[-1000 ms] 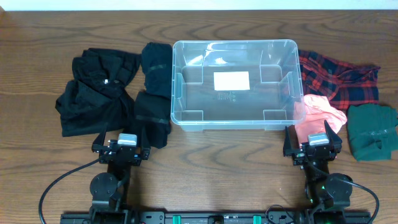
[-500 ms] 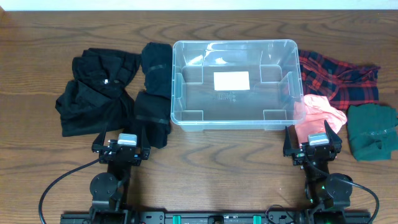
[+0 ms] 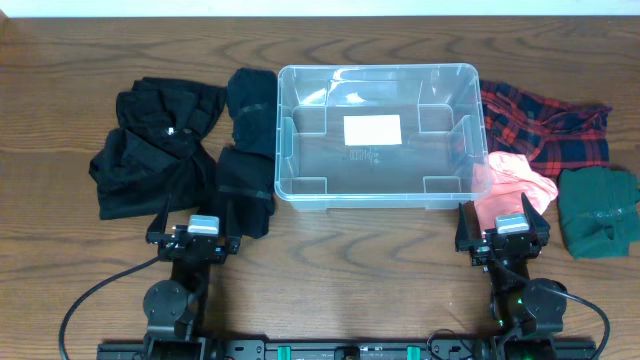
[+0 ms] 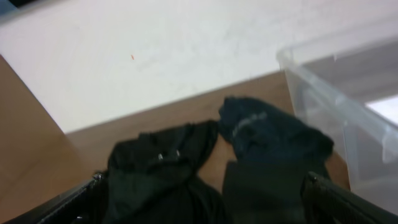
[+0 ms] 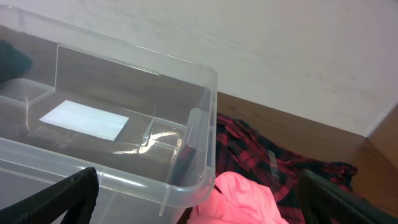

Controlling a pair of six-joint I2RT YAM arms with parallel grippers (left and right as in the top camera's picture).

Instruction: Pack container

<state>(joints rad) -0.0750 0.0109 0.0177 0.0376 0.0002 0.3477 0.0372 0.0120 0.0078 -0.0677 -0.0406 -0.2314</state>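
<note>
Nearest the arms' bases, the left gripper [image 3: 196, 233] and the right gripper [image 3: 502, 230] are held well above the brown wood-grain table [image 3: 350, 275]. Each has its fingers spread wide apart with nothing between them, as both wrist views show at their lower corners. Just ahead of the right gripper lies a soft, crumpled pink cloth [image 3: 515, 180], touching the container's near right corner. To the right of the pink cloth is a folded dark green garment [image 3: 598, 210]. Ahead of the left gripper a dark folded piece [image 3: 245, 190] lies against the container's left wall, with a rumpled black pile [image 3: 150, 150] further left. The container [image 3: 320, 140] stands in the middle of the table, open side up. Its long axis runs left to right across the table, and one long wall faces the arms. It is clear, smooth plastic with rounded corners and a rolled rim, and has stepped ledges moulded in near its corners. A white rectangular label [image 3: 372, 129] sits flat on its bottom, and nothing lies inside. Past the pink cloth, a red and dark plaid shirt [image 3: 545, 125] lies bunched beside the right wall. At the far left corner a second dark folded piece [image 3: 250, 100] rests against the tub.
</note>
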